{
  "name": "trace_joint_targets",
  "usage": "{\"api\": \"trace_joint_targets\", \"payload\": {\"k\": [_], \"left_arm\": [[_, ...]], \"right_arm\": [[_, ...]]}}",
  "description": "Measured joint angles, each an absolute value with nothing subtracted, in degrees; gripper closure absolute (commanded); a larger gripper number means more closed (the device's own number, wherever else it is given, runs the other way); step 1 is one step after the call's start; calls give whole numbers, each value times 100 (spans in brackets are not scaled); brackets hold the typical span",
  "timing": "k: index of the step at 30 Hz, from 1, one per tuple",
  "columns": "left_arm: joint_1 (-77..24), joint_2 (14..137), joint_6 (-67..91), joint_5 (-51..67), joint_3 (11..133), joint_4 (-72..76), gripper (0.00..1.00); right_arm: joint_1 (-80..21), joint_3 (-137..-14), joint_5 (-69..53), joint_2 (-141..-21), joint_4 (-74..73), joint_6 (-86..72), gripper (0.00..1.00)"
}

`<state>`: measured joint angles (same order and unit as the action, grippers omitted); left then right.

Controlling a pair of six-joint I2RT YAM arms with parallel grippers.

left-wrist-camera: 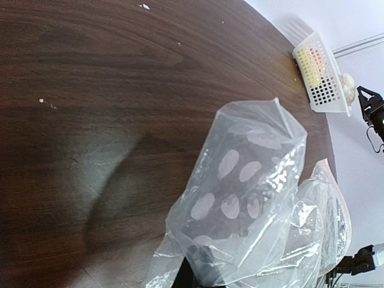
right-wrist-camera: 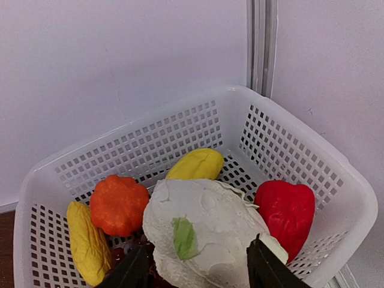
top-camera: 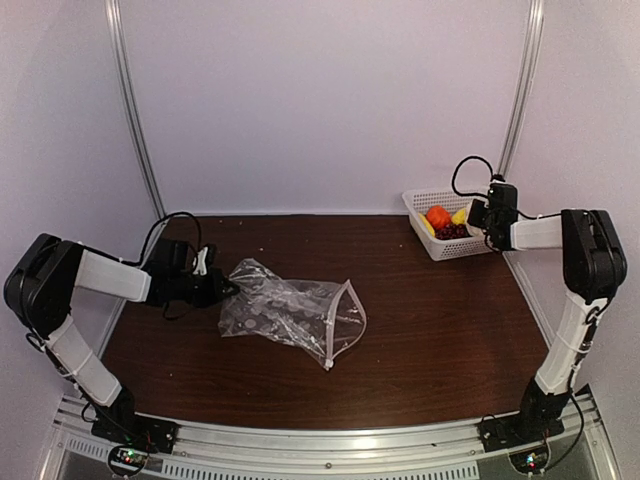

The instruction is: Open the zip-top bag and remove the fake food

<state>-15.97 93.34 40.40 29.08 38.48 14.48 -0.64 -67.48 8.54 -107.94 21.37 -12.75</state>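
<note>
**Toys in the basket, bag apart on the counter**

Mesh walls of the white basket [right-wrist-camera: 180, 129] ring the toy food [top-camera: 438, 216]: an orange pumpkin shape [right-wrist-camera: 119, 204], two yellow pieces [right-wrist-camera: 195, 164], a red pepper [right-wrist-camera: 287, 210], a dark grape cluster [top-camera: 452, 232] and, on top, a large white piece [right-wrist-camera: 204, 228] with a green patch. The right hand [right-wrist-camera: 199, 243] hangs directly over the basket, released. Its fingers are spread to either side of the white piece; whether they brush it I cannot tell.

The basket stands in a back corner of the dark wood counter [top-camera: 430, 330], close against pale walls [top-camera: 320, 100]. A metal strip [top-camera: 522, 90] runs up behind the basket. A few white crumbs [left-wrist-camera: 144, 6] dot the wood well away from it.

The bag [top-camera: 290, 312] lies well apart from the basket, across the counter toward the other arm. It is clear and crinkled, and the wood shows through it. The left wrist view shows pale oval spots on the plastic. Its whitish zip strip [top-camera: 337, 325] curves along the end nearer the basket, and the mouth there gapes. The left hand [top-camera: 225, 290] is clenched on the bunched end farthest from the basket.
</note>
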Motion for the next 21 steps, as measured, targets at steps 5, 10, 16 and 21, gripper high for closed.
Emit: {"api": "trace_joint_targets", "payload": {"k": [5, 10, 16, 21], "left_arm": [[-1702, 9334, 3935, 3002, 3865, 1446, 100], [-2043, 9334, 3701, 2987, 4106, 1179, 100], [-2633, 9334, 3297, 2735, 4576, 718, 67], [-2932, 9310, 2976, 2473, 4858, 294, 5]], "right_arm": [[-97, -6576, 666, -10344, 1988, -1341, 21], [-263, -6442, 456, -9660, 1861, -1356, 4], [-845, -5948, 209, -8820, 1708, -1352, 0], [-1588, -5465, 80, -8281, 1426, -1347, 0]]}}
